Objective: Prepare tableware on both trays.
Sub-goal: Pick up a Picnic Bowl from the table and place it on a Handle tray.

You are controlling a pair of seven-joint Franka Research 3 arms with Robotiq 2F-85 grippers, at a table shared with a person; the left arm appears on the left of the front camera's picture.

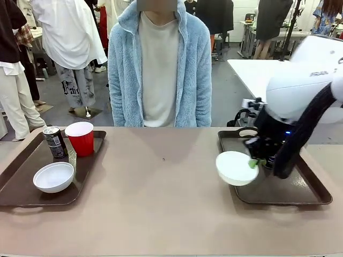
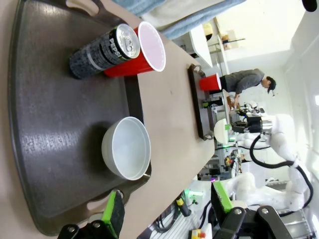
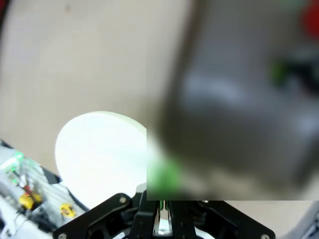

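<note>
My right gripper [image 1: 253, 163] is shut on the rim of a white bowl [image 1: 236, 167], holding it tilted over the left edge of the right tray [image 1: 300, 194]. Up close in the right wrist view, the same bowl [image 3: 99, 154] is pinched between the jaws of the right gripper [image 3: 160, 199]. The left tray [image 1: 21, 187] carries a dark can [image 1: 54, 142], a red cup [image 1: 80, 138] and a second white bowl [image 1: 53, 176]. In the left wrist view my left gripper [image 2: 167, 206] hangs open off to the side of that tray [image 2: 45, 124]. Another red cup [image 2: 210, 82] stands on the far tray.
A person in a light blue fleece [image 1: 161, 69] stands at the table's far side, hands out of sight. The bare brown tabletop [image 1: 161, 182] lies between the trays. My right arm [image 1: 300, 101] covers the back of the right tray.
</note>
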